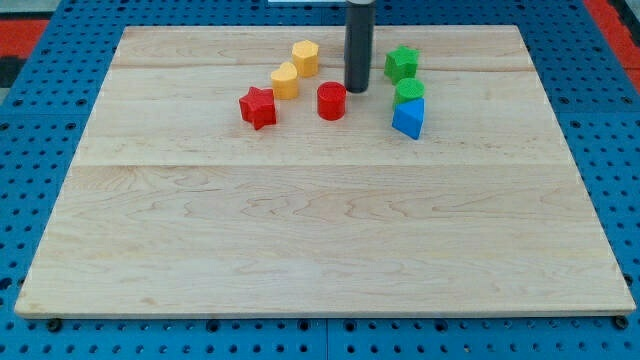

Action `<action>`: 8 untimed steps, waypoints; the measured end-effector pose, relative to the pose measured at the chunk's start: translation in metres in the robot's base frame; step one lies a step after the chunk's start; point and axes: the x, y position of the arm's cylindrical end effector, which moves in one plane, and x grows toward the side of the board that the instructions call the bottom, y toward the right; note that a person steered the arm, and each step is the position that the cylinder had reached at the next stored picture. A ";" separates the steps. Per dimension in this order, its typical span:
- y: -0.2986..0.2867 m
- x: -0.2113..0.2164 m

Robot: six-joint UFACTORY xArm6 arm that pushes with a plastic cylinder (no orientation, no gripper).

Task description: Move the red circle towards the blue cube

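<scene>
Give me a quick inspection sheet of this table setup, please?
Surface: wooden board, flat, on a blue pegboard.
Job's things: red circle left of the blue block, apart.
Clutter: red star; two yellow blocks; green star; green round block touching the blue one.
Tool: my tip just right of and behind the red circle.
Cables: nothing seen.
Surroundings: red strips at the view's top corners.
</scene>
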 end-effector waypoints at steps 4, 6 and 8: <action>-0.066 0.074; -0.066 0.068; -0.061 0.056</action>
